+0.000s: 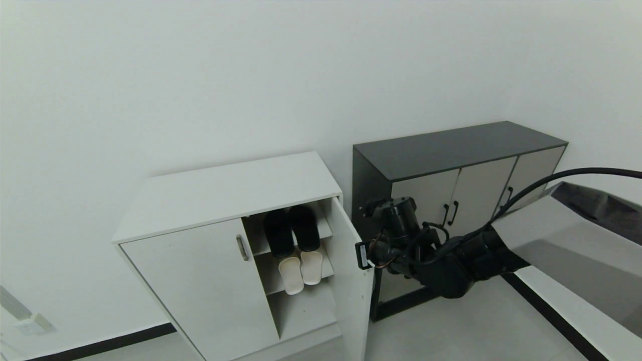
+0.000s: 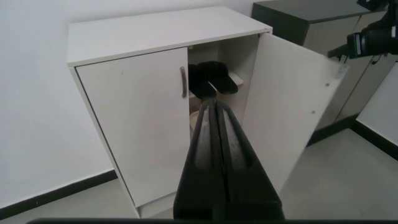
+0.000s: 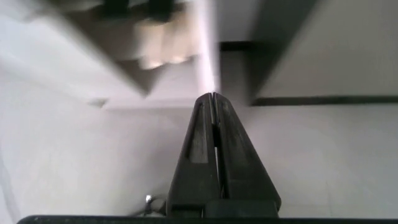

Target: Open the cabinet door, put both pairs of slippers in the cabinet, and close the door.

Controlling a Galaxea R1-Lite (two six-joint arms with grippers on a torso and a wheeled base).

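**Right door open, 2 slipper pairs shelved**

The white 2-door cabinet [image 1: 225, 190] has its right door [image 1: 353, 271] swung open. The black slipper pair [image 1: 292, 230] sits on the top shelf [image 1: 326, 231], and the white slipper pair [image 1: 301, 271] on the middle shelf [image 1: 327, 271]. The right pincer [image 1: 362, 254] is clenched and empty, apparently touching the door's outer face. The left pincer [image 2: 216, 106] is clenched and empty, facing the cabinet front.

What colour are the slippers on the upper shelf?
Black slippers; clearest in the head view.

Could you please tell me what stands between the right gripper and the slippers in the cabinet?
In the head view, the open door stands between the right gripper and the black slippers and white slippers.
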